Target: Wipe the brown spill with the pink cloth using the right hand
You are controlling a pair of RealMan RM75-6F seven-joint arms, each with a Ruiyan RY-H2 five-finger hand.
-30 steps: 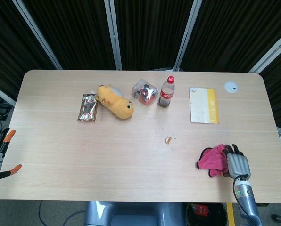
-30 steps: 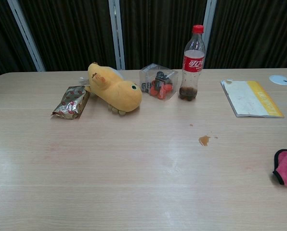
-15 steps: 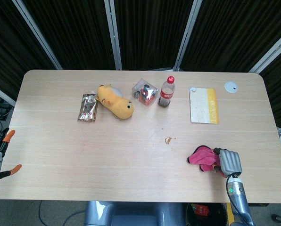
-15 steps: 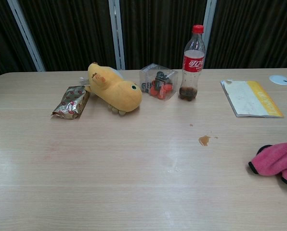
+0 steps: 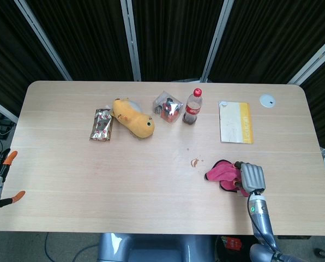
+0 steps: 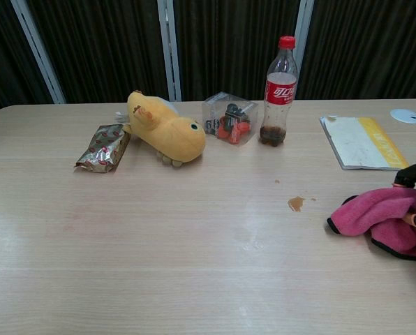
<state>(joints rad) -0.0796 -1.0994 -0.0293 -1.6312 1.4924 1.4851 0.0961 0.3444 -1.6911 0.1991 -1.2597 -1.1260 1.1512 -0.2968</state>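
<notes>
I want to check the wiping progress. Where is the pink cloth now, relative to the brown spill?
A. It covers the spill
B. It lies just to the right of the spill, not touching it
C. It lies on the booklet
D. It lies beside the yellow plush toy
B: the pink cloth, held by the right hand, lies just right of the brown spill, which is uncovered, with bare table between them.

bright even overhead light, sharp focus, soft sheen on table (image 6: 250, 237).

High head view straight down on whole table (image 5: 70, 180); low chest view across it.
</notes>
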